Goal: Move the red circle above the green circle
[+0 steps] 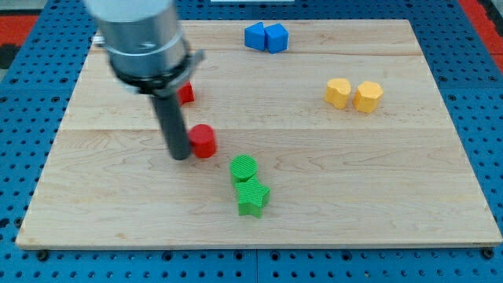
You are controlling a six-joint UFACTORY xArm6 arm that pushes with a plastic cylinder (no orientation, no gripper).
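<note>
Touching my tip [180, 156], the red circle [203, 140] sits up-left of the ribbed green circle [244, 168].

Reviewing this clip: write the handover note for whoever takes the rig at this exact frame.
My tip rests on the board, touching the left side of the red circle.
The green circle lies to the lower right of the red one, with a green star right below it.
Done: tip is in contact with the red circle.
Left: the red circle is up-left of the green circle, not yet straight above it; it needs a push toward the view's right.
Another red block is partly hidden behind the arm.
</note>
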